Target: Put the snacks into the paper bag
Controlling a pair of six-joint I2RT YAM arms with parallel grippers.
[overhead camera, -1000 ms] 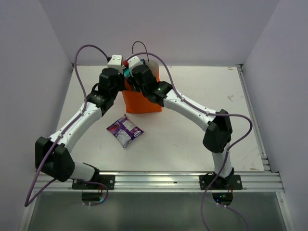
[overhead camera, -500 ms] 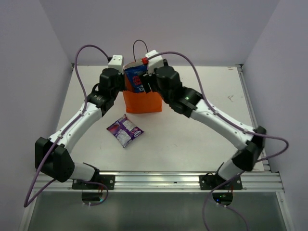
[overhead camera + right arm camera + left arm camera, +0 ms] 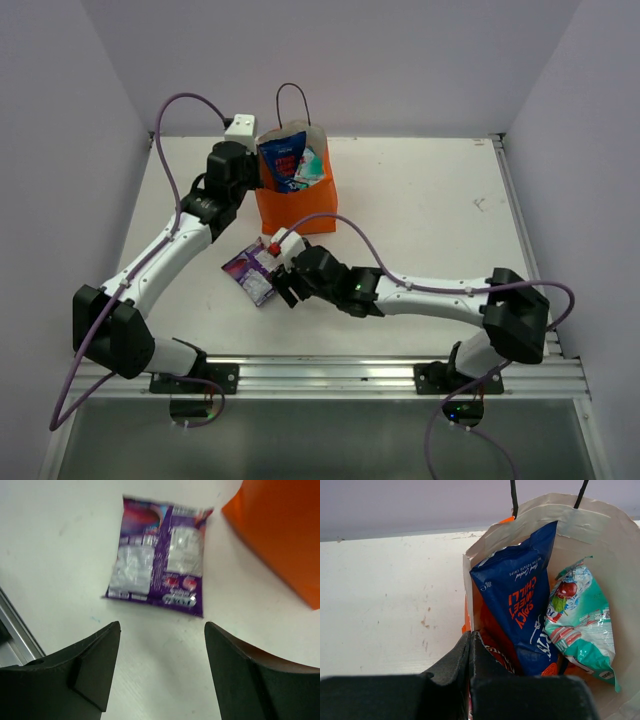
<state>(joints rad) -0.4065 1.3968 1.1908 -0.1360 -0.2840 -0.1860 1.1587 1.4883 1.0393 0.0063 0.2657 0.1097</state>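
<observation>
Right gripper [image 3: 163,626] hangs low over the table [image 3: 60,540], fingers [image 3: 95,670] spread wide and empty, and the small purple pack [image 3: 160,570] lies flat just ahead of the tips, its long axis running roughly away from the hand, so the jaws look set to straddle its narrow width. Left gripper [image 3: 470,645] is pressed shut, pinching the near rim of the paper bag [image 3: 580,520], which stands just beside the pack with the dark blue bag [image 3: 517,600] and small teal pack [image 3: 580,615] already inside. That leaves 1 packet out, and the right arm is plainly the nearer.
</observation>
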